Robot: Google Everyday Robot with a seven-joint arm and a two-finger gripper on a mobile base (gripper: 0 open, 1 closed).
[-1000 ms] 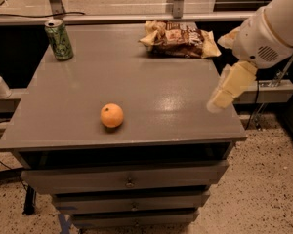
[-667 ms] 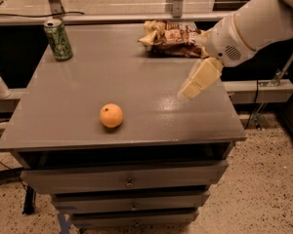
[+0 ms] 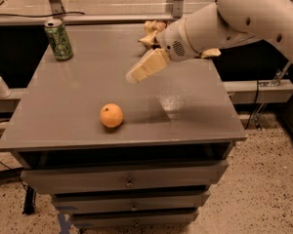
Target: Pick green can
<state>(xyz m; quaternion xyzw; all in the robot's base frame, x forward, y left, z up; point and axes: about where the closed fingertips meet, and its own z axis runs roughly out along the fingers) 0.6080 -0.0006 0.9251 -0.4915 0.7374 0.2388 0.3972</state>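
An orange point(image 3: 111, 115) is sitting near the counter's point(image 3: 195, 126) front edge, left of centre. The gripper point(image 3: 136, 75) is hovering above the middle, pointing toward the far left corner, probably lining up its reach; it is spread wide open. The green can point(image 3: 58, 39) is standing upright at that corner, untouched. The arm is hiding most of a crumpled snack bag point(image 3: 150, 30) at the far edge

You have one green can point(image 3: 58, 39). One orange point(image 3: 111, 115). One crinkly snack bag point(image 3: 150, 31), half hidden behind arm point(image 3: 244, 13). One table point(image 3: 195, 126) with three drawers point(image 3: 88, 178). One gripper point(image 3: 136, 73), hanging over table middle, between snack bag and orange.
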